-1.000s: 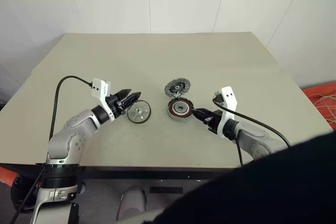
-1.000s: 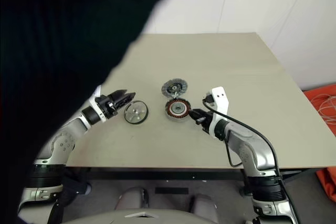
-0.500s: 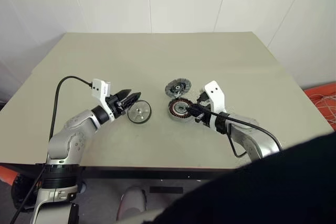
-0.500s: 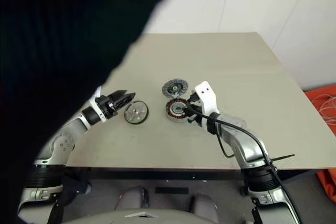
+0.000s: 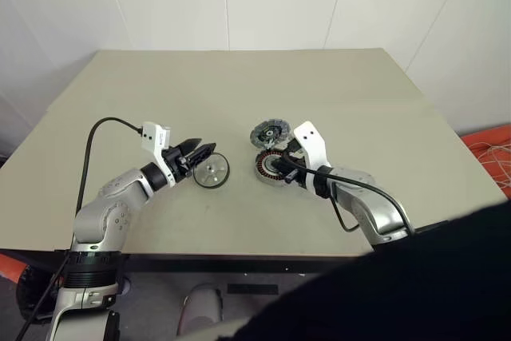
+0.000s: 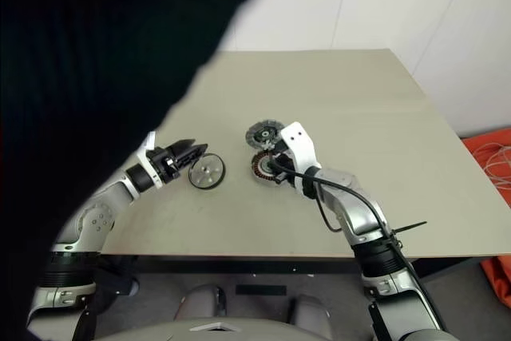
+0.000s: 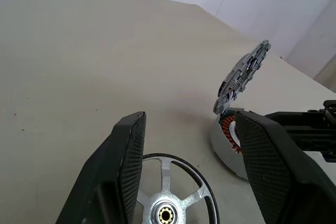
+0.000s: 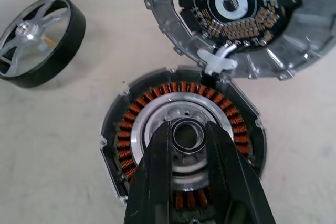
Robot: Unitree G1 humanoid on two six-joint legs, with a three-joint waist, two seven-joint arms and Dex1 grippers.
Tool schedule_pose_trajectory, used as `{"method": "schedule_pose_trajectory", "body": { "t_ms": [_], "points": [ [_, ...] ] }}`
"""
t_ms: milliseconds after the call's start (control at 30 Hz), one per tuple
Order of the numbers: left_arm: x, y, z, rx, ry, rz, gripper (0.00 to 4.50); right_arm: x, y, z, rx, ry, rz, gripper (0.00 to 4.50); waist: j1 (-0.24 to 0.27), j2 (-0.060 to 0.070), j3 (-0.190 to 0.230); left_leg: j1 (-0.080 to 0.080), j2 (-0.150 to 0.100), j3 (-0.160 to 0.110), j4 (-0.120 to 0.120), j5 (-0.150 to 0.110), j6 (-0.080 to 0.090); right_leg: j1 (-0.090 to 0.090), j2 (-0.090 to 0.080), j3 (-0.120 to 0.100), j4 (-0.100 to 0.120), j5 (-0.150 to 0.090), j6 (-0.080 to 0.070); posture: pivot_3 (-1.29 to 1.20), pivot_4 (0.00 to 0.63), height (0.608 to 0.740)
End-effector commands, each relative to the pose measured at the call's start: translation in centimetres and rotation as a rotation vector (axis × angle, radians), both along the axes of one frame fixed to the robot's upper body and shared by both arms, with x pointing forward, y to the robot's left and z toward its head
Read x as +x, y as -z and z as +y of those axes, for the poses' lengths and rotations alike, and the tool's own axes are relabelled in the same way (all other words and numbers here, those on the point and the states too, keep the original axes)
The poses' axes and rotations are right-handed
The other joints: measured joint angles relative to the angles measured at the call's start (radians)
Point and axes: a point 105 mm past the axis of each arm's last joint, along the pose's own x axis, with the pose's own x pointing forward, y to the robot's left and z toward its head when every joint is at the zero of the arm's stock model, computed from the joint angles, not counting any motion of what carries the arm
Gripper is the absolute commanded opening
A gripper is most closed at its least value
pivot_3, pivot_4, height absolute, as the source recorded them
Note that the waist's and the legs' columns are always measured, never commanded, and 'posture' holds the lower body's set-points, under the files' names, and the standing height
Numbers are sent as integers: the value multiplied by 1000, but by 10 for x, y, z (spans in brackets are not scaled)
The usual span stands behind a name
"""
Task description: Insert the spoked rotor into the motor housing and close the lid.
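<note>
Left wrist view shows us little done: rotor (image 7: 168, 211) lies loose on the counter (image 7: 79, 51) by our open left tool (image 7: 189, 121), housing (image 8: 137, 116) empty, lid (image 8: 231, 3) up, right tool (image 5: 281, 168) over the housing, grip unclear.

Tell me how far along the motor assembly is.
Done: the lid stands open, the motor housing empty. In hand: the open left gripper straddles the spoked rotor on the table; the right gripper hovers at the housing. Left: insert the rotor, close the lid.
</note>
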Motion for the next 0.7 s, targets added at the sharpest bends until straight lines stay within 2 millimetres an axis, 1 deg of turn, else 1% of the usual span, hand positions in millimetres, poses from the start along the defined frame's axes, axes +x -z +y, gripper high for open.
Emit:
{"method": "schedule_pose_trajectory", "body": {
  "t_ms": [33, 167, 467, 700],
  "points": [
    [-1, -16, -5, -3, 25, -62, 2864, 4, -14, 11, 12, -32, -53, 615, 0, 0, 0, 0, 0, 0, 0, 0, 0, 0, 0, 0, 0, 0, 0, 0, 0, 740],
    [-2, -16, -5, -3, 24, -62, 2864, 4, -13, 11, 12, -32, -50, 615, 1, 0, 0, 0, 0, 0, 0, 0, 0, 0, 0, 0, 0, 0, 0, 0, 0, 740],
    [-3, -16, -4, 0, 18, -62, 2864, 1, -4, -4, -12, 10, -27, 615, 0, 0, 0, 0, 0, 0, 0, 0, 0, 0, 0, 0, 0, 0, 0, 0, 0, 740],
    [-2, -16, -5, -1, 21, -63, 2864, 2, -5, -5, -16, 19, -33, 615, 0, 0, 0, 1, 0, 0, 0, 0, 0, 1, 0, 0, 0, -1, 2, 0, 0, 740]
  ]
}}
